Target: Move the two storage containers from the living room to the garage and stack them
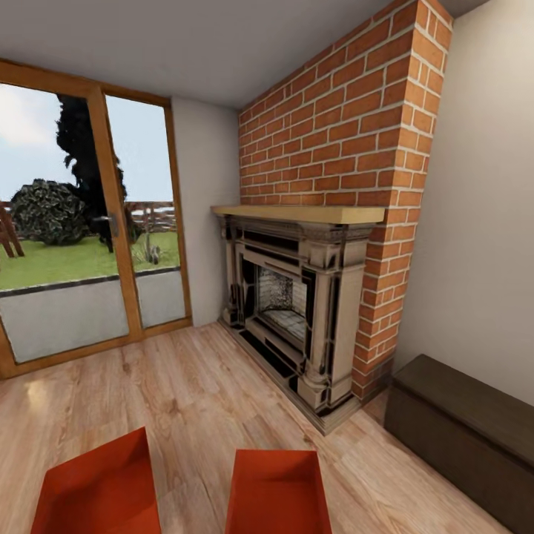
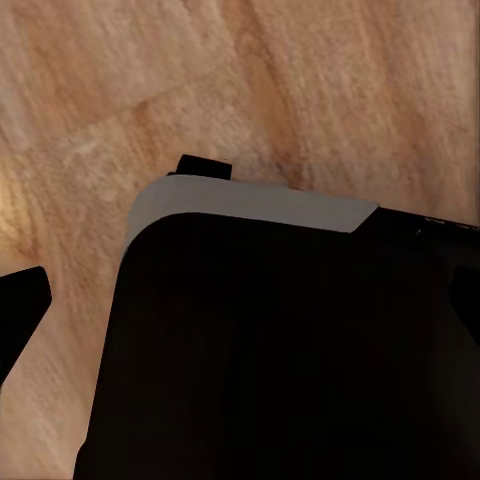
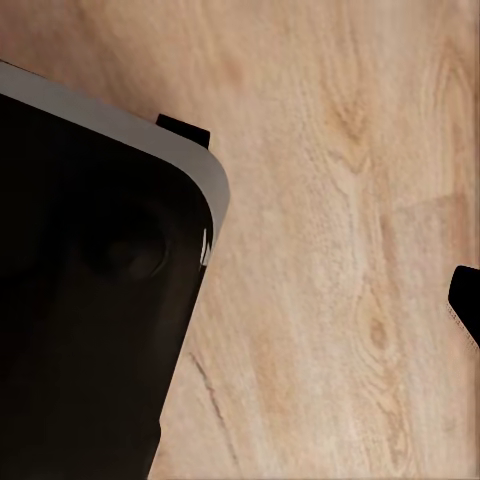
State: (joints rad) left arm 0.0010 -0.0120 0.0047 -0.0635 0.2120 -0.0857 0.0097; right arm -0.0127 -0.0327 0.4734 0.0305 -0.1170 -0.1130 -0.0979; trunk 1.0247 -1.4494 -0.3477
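a: where are the two orange-red lidless rectangular bins?

b: on the light wood plank floor (image 1: 193,386), one at seven o'clock (image 1: 100,489), one at six (image 1: 278,493).

a: handling?

b: probably stiff and light; grip a low wall. gripper openings, i can't tell.

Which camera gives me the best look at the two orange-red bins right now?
The head view: both storage containers, left and right, sit side by side on the light wood floor, cut off at the picture's lower edge. The wrist views give plank flooring and dark robot bodywork instead.
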